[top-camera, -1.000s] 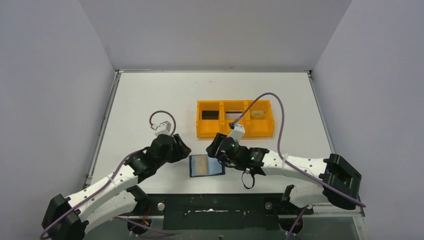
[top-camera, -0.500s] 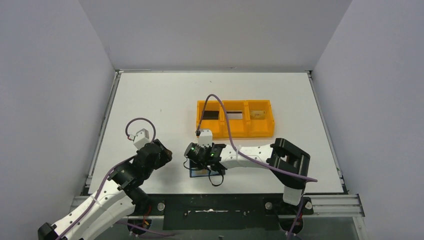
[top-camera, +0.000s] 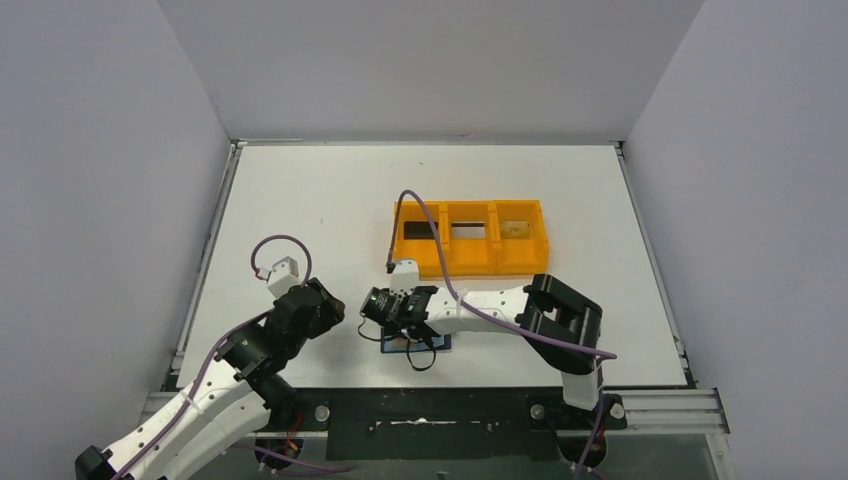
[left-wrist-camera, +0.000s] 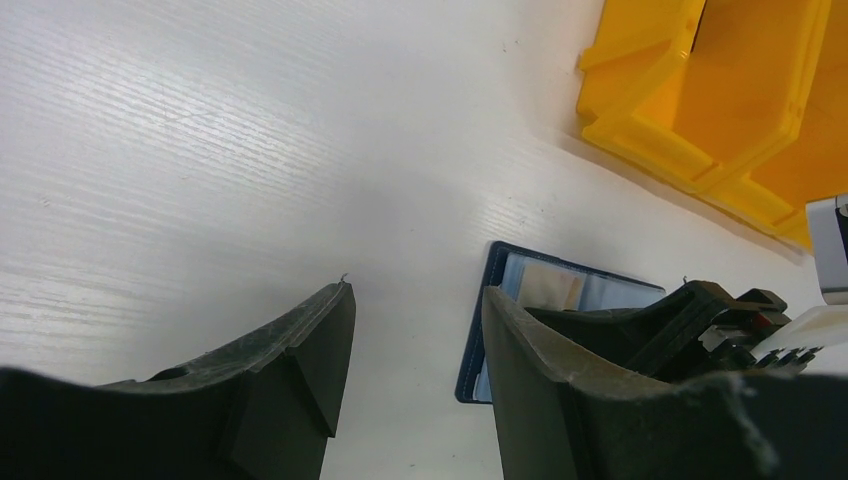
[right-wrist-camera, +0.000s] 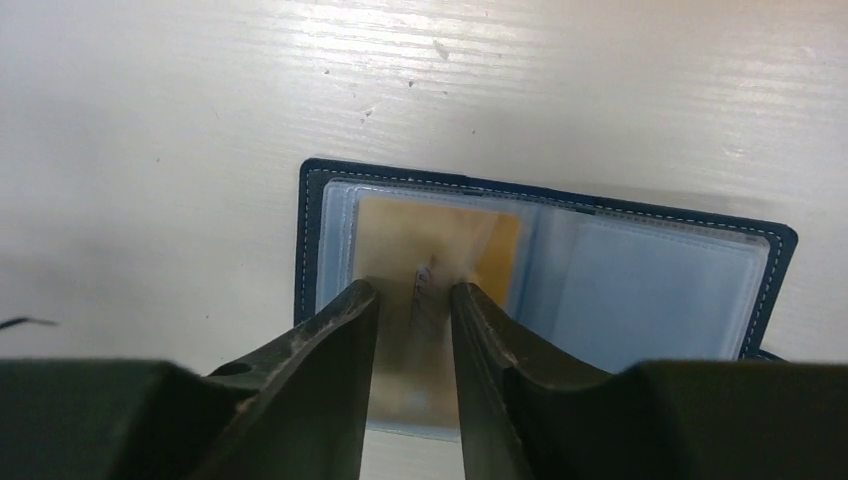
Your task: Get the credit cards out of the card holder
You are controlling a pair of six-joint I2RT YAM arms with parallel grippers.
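The card holder lies open and flat on the white table near the front edge, navy rim with light blue pockets. A pale beige credit card sits in its left pocket. My right gripper hangs right over that card, jaws a narrow gap apart and holding nothing. In the top view the right gripper covers most of the holder. My left gripper is open and empty over bare table, left of the holder; it also shows in the top view.
An orange three-compartment tray stands behind the holder, with a dark flat item in its left compartment and a beige one in its right. The tray's corner shows in the left wrist view.
My right gripper has swung left from the holder's right side to directly above its left half. My left arm has drawn back to the left, away from the holder.
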